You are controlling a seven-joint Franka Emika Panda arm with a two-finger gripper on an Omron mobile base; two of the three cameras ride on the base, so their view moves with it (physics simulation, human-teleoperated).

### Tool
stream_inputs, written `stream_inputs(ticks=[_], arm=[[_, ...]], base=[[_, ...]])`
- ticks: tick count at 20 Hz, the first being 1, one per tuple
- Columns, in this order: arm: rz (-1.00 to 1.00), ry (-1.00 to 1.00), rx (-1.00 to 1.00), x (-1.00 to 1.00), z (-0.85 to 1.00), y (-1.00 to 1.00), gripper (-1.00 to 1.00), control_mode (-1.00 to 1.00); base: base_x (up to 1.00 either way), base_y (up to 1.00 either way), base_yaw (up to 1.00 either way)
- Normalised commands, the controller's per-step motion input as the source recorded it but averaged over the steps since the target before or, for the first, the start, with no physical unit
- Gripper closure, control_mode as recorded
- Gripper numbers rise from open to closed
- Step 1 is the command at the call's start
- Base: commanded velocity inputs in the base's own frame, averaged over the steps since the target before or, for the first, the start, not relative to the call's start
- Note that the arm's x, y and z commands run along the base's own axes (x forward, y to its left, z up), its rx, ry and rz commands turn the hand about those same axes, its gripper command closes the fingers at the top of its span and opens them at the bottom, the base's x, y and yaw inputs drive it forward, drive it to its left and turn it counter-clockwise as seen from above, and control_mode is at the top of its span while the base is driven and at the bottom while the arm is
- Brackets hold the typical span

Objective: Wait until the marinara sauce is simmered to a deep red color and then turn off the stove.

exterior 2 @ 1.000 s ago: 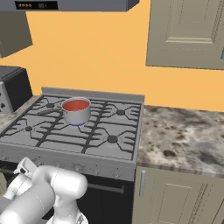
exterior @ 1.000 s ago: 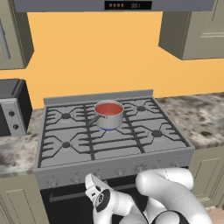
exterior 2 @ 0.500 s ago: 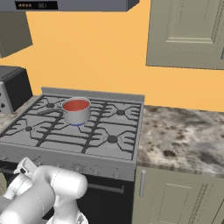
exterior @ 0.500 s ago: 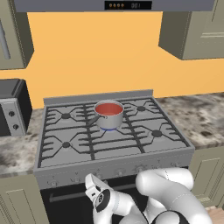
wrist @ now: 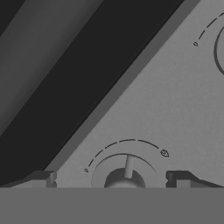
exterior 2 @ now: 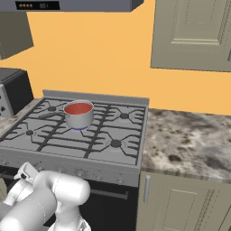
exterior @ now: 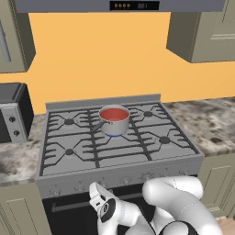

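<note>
The marinara sauce (exterior: 113,114) (exterior 2: 78,108) is a smooth red disc in a small steel saucepan (exterior: 114,125) (exterior 2: 80,118) on the stove's (exterior: 151,156) (exterior 2: 113,158) middle burner. A blue flame (exterior: 114,135) shows under the pan. My gripper (exterior: 95,187) (exterior 2: 27,169) (wrist: 111,179) sits low against the stove's front panel, open. In the hand view its fingertips (wrist: 41,178) stand to either side of a round knob (wrist: 125,175) without touching it. A second knob (wrist: 220,50) shows at the upper right edge.
A black-and-silver box appliance (exterior: 11,112) (exterior 2: 13,90) stands on the counter left of the stove. Marbled counter (exterior: 211,121) (exterior 2: 189,140) runs to the right, with cabinets above and below. The dark oven door (wrist: 65,65) lies beside the knob panel.
</note>
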Motion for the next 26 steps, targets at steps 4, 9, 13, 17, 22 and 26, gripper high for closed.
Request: stream_inputs(ticks=[4,9,13,17,22,26], arm=[[0.0,0.0,0.0,0.0,0.0,0.0,-1.0,-1.0],[0.0,0.0,0.0,0.0,0.0,0.0,-1.0,-1.0],[0.0,0.0,0.0,0.0,0.0,0.0,-1.0,-1.0],[0.0,0.0,0.0,0.0,0.0,0.0,-1.0,-1.0],[0.0,0.0,0.0,0.0,0.0,0.0,-1.0,-1.0],[0.0,0.0,0.0,0.0,0.0,0.0,-1.0,-1.0]], base=[[0.0,0.0,0.0],[0.0,0.0,0.0],[0.0,0.0,0.0],[0.0,0.0,0.0],[0.0,0.0,0.0],[0.0,0.0,0.0]])
